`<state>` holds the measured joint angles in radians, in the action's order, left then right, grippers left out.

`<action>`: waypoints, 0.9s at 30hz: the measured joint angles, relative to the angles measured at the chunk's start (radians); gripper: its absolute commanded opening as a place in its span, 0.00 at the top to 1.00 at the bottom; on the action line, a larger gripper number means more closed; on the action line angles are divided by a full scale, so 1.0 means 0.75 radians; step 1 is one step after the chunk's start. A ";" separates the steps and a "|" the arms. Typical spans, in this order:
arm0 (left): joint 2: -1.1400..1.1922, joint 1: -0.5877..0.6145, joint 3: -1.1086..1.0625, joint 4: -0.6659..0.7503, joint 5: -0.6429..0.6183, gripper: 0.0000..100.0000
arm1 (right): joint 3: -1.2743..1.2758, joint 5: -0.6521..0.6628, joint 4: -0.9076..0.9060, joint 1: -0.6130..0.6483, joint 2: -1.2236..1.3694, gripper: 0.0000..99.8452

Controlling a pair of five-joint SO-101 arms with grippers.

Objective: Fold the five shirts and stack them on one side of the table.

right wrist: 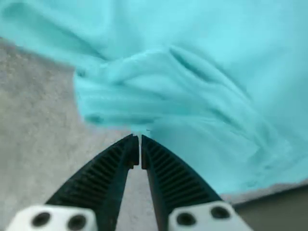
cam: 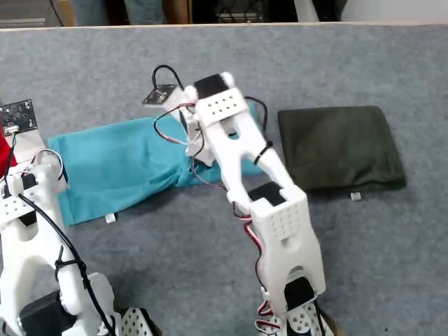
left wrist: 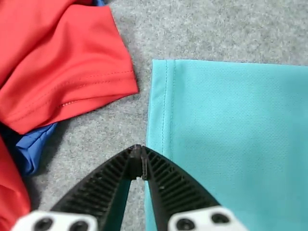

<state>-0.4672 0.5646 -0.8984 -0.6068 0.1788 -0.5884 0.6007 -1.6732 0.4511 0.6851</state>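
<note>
From nine o'clock to centre, left pincer (left wrist: 139, 161) and right pincer (right wrist: 136, 149) sit closed at the turquoise knit shirt (cam: 112, 168); move only the right.

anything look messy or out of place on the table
Yes. The teal shirt is bunched into wrinkles at its end nearest the green shirt, which is neatly folded. Beside its other end, a red shirt lies crumpled over a blue shirt.

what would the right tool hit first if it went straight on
Most likely the bunched fold of the teal shirt, just ahead of the right tool; the gap is hard to judge.
</note>
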 measured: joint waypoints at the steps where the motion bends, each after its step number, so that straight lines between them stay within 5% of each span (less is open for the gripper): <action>1: 0.000 0.000 0.000 0.000 0.000 0.97 | 0.000 -0.020 0.051 0.004 0.016 0.99; 14: 0.000 0.000 0.000 0.000 0.000 0.97 | -0.317 -0.166 0.301 0.035 0.338 0.99; 27: 0.000 0.000 0.000 0.000 0.000 0.97 | -0.980 -0.164 -0.106 -0.207 0.319 0.99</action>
<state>-0.4672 0.5646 -0.8984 -0.6068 0.1788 -1.3234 0.4780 -1.7530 0.2961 0.9244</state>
